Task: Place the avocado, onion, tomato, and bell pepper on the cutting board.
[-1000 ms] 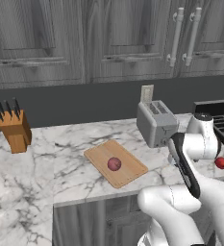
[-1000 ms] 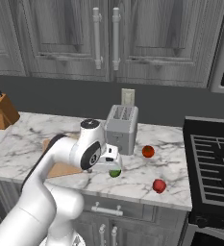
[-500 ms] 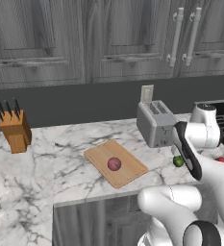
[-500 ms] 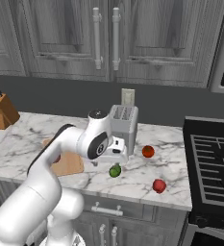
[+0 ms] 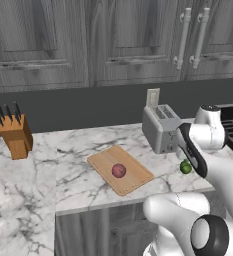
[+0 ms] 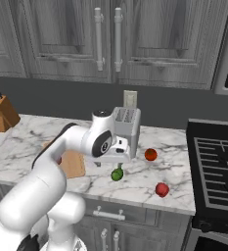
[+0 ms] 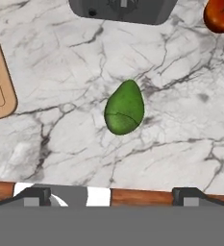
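Pincer [image 6: 116,163] spread wide, empty | avocado [image 7: 125,107] below, apart, between fingertips

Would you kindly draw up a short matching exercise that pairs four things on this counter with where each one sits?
Things:
1. onion
2. avocado
3. knife block
4. toaster

Places:
A. at the counter's far left end
B. on the cutting board
C. by the back wall, under a wall outlet
D. on bare marble, below the open gripper

Pairs: 1-B, 2-D, 3-A, 4-C
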You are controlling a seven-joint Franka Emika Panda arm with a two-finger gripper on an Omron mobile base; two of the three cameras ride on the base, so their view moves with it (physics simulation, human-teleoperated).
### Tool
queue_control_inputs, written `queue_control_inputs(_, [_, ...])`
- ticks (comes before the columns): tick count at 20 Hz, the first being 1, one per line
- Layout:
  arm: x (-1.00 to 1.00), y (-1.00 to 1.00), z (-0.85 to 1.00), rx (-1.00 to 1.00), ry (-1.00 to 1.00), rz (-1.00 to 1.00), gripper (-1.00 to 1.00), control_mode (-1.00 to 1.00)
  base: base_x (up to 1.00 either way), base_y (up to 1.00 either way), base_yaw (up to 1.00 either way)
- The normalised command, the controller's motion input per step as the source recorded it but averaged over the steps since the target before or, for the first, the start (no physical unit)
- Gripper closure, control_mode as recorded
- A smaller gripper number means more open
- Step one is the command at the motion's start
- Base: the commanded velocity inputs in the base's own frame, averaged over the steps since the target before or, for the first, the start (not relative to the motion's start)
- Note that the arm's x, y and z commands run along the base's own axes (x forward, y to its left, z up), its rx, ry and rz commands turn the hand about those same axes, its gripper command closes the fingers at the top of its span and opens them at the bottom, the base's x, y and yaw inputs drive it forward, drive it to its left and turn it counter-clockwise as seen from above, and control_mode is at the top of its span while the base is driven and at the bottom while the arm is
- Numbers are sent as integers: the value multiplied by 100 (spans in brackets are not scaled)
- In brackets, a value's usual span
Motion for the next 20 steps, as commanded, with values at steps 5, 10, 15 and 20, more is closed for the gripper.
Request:
queue_control_inputs(5, [23,0,-14,0,10,0,-100,-100,0,0,0])
queue_control_inputs(10, [20,0,-19,0,10,-2,-100,-100,0,0,0])
queue_control_inputs(15, [10,-1,-20,0,7,-2,-100,-100,0,0,0])
queue_control_inputs(20, [3,-8,-23,0,5,-2,-100,-100,0,0,0])
